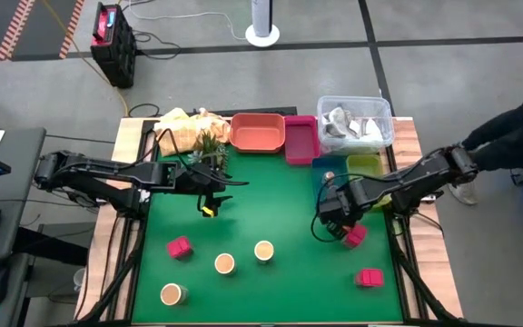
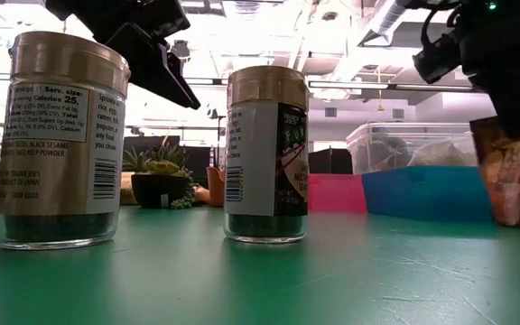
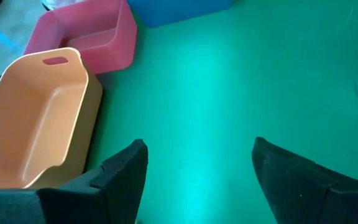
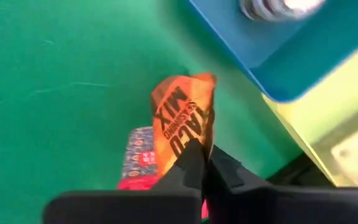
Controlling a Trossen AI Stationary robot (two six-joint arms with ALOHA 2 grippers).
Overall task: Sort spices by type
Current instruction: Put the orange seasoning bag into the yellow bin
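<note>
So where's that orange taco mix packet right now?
The orange taco mix packet is pinched in the right gripper, just above the green mat on the table's right side, near the blue tray.

on the green mat there are three magenta-lidded containers: one at the left [image 1: 179, 247], one under the right arm [image 1: 356, 236], one lower right [image 1: 369, 277]. three round tan-lidded jars [image 1: 224, 263] [image 1: 263, 251] [image 1: 171, 293]. one orange taco-mix packet [image 4: 183, 124]. trays: one orange [image 1: 258, 132], one magenta [image 1: 300, 141], one blue [image 4: 272, 43], one yellow-green [image 1: 364, 166], plus one clear bin [image 1: 356, 122]. one potted plant [image 1: 209, 143].
</note>
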